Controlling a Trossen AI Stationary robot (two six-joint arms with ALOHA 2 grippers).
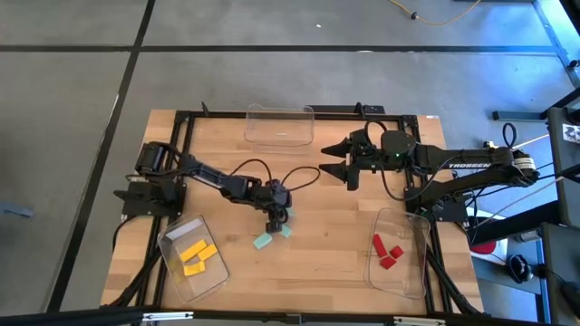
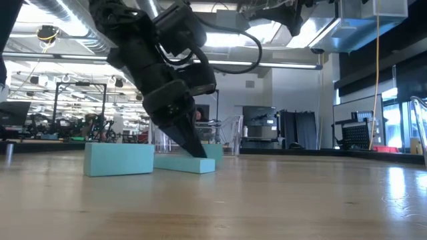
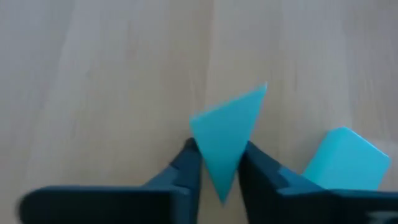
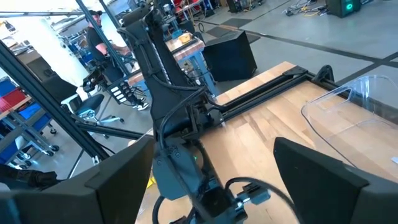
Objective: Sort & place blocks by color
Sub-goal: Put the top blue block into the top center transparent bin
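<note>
Left fingers (image 3: 186,171) hide the wedge's (image 3: 227,134) tip.

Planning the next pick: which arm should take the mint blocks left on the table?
Left. The left gripper is already down at the mint blocks, its fingers straddling one. The right gripper hovers open farther back, near the empty bin.

We see a light wood bench (image 1: 326,254) on a grey concrete floor (image 1: 72,118) crossed by dark lines. A yellow cable (image 1: 444,18) lies on it. Behind: open workshop, ceiling strip lights (image 2: 280,65), blue bins (image 4: 25,112), a black chair (image 4: 53,84).
</note>
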